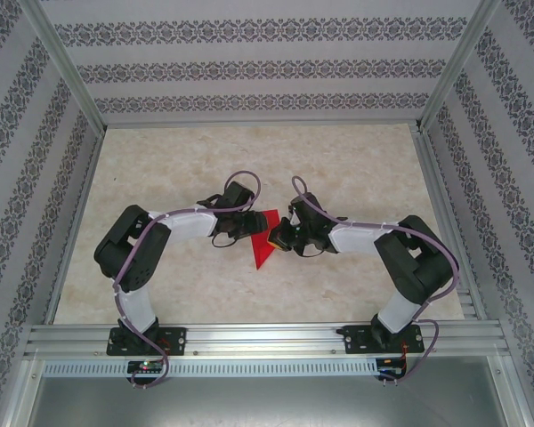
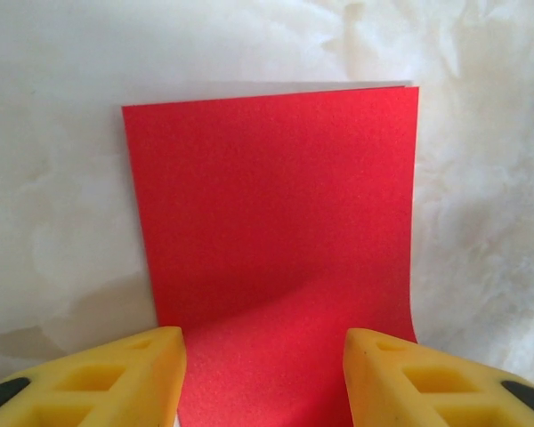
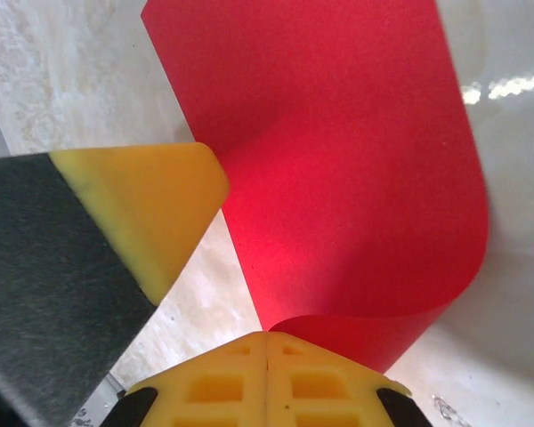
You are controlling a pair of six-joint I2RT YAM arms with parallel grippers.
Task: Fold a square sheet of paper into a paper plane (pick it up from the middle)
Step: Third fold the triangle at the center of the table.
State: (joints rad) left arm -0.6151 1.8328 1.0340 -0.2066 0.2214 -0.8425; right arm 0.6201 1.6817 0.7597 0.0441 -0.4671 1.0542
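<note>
The square sheet of paper (image 1: 261,250) is bright red and lies mid-table, showing a pointed, triangular outline from above. My left gripper (image 1: 248,226) hangs over its left side, open; in the left wrist view its yellow fingertips (image 2: 133,374) straddle the paper (image 2: 276,213), which is bent up off the table in a large curve. My right gripper (image 1: 279,236) is shut on the sheet's near edge, and the paper (image 3: 338,151) curls up from the table into the pressed-together tips of the gripper (image 3: 267,342). A left finger (image 3: 151,213) shows close beside the curl.
The marble-patterned tabletop (image 1: 356,169) extends around the paper. Aluminium rails (image 1: 258,338) run along the near edge and up the sides, and patterned walls (image 1: 249,67) close off the back and both sides.
</note>
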